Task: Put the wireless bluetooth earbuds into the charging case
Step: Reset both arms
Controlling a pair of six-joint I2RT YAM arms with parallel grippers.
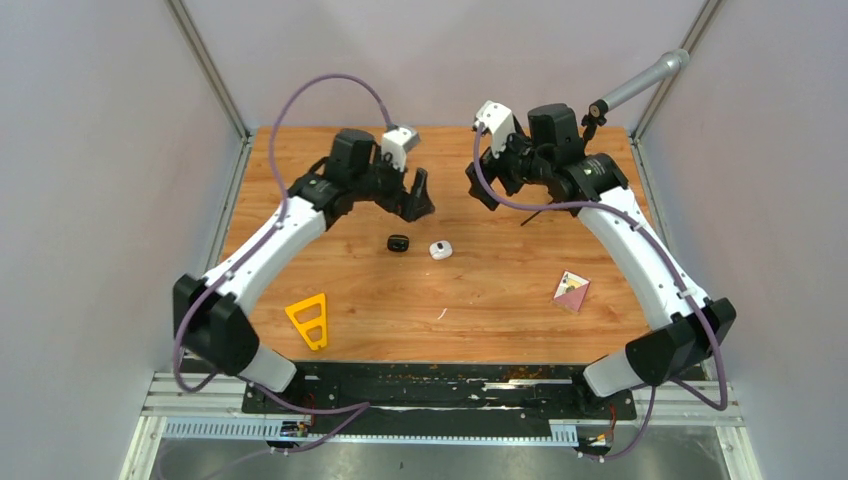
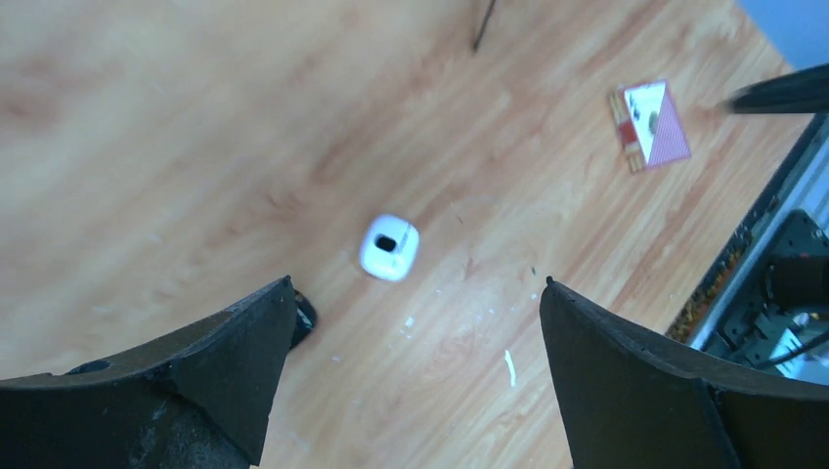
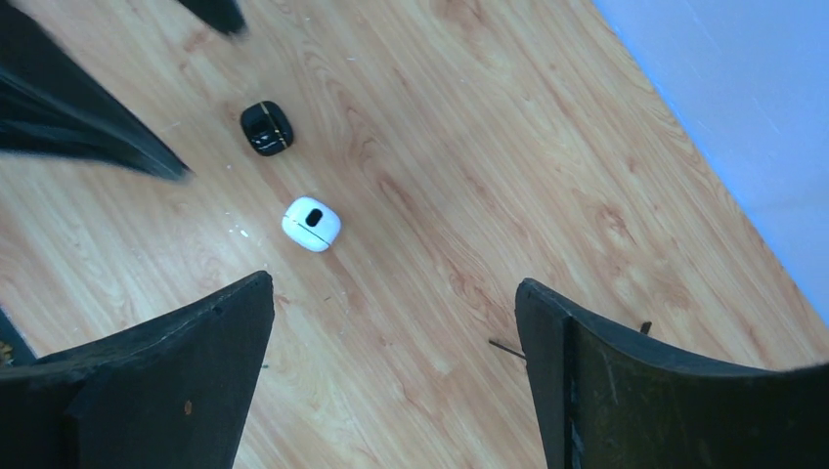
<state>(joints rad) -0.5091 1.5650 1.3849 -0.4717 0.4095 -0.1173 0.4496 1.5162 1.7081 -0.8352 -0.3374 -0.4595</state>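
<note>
L gripper [image 2: 418,283] & R gripper [image 3: 393,281] both wide open, holding nothing, up over the bench [image 1: 500,300] far side. Black case [image 1: 398,242] & white case [image 1: 441,249] sit near each other mid-bench

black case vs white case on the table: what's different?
Colour: the black case is glossy and dark, the white case pale.
Markings: the white case has a dark oval spot on top; the black case shows only a thin light line.
Place: in the top view the black case lies left of the white case.
Shared: both are small rounded cases, lying apart on the wooden table, untouched.
</note>
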